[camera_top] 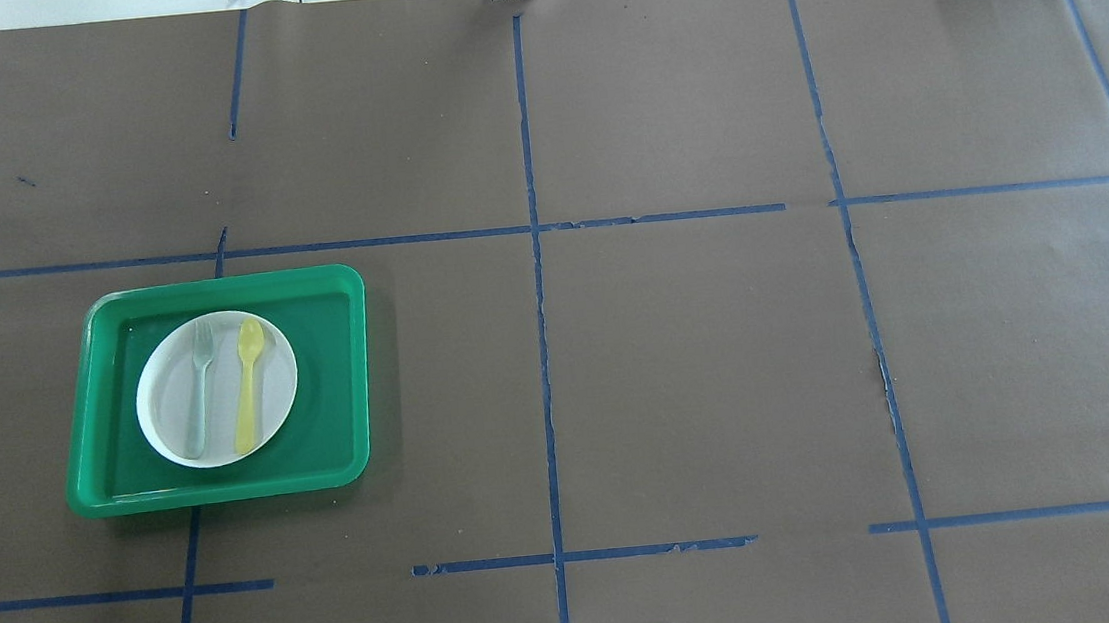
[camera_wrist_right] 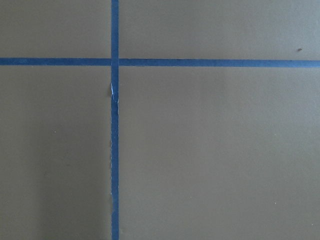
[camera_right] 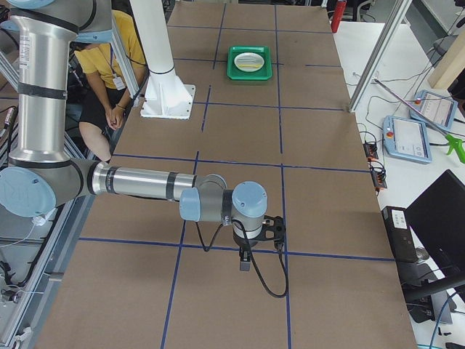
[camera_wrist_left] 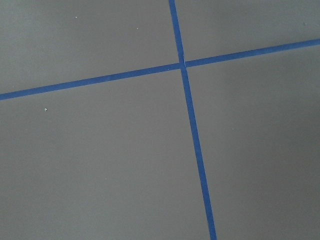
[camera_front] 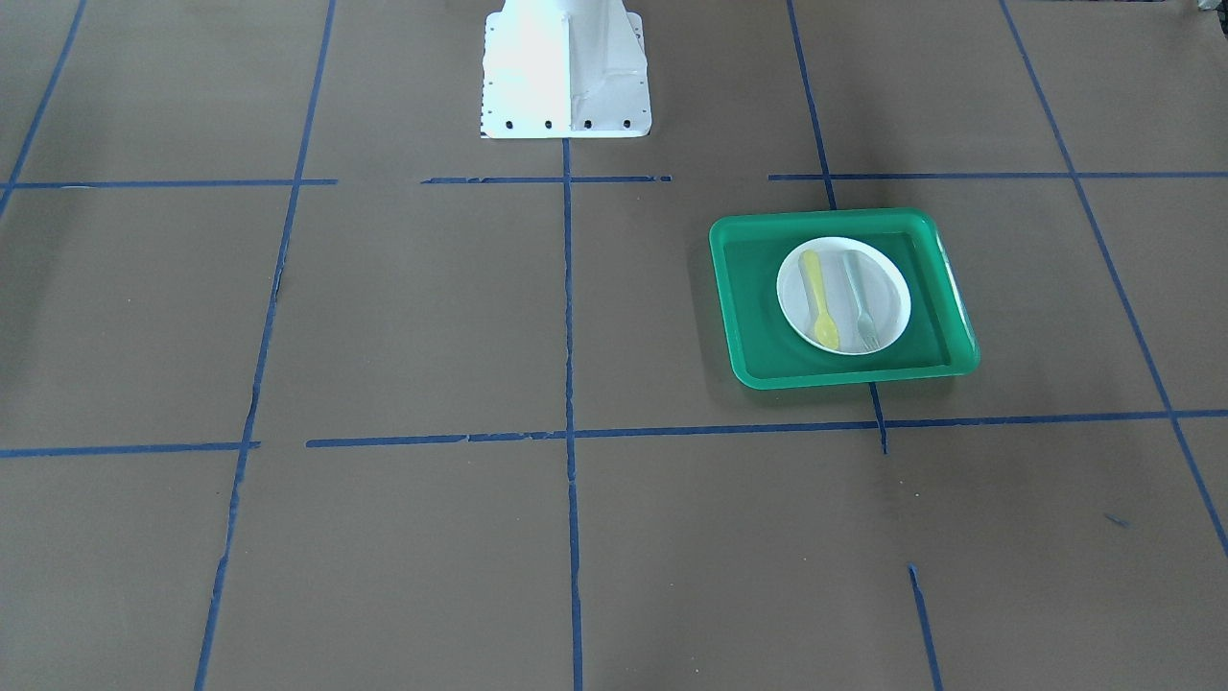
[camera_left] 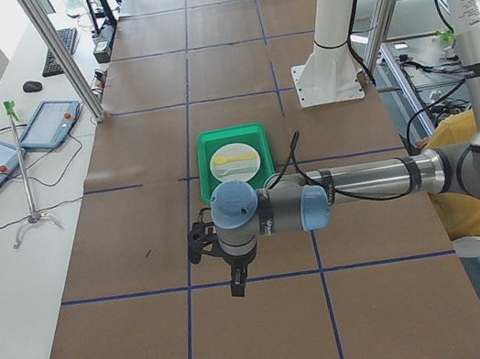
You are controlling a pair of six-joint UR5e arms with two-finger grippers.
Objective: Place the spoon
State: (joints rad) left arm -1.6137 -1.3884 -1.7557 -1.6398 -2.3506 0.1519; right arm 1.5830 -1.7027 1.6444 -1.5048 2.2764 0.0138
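Observation:
The pale yellow spoon (camera_front: 818,299) lies flat on the white plate (camera_front: 892,288), beside a grey-green fork (camera_front: 861,299). The plate sits in a green tray (camera_front: 748,288). In the overhead view the spoon (camera_top: 250,383) is right of the fork (camera_top: 200,388) on the plate (camera_top: 167,411) in the tray (camera_top: 329,371). My left gripper (camera_left: 237,284) hangs over bare table well away from the tray; it shows only in the exterior left view, so I cannot tell its state. My right gripper (camera_right: 245,262) shows only in the exterior right view, far from the tray (camera_right: 250,63); I cannot tell its state.
The white robot pedestal (camera_front: 566,67) stands at the table's robot side. Blue tape lines grid the brown table. An operator in yellow (camera_right: 109,73) sits beside the pedestal. Tablets (camera_left: 49,123) and a stand lie on the side bench.

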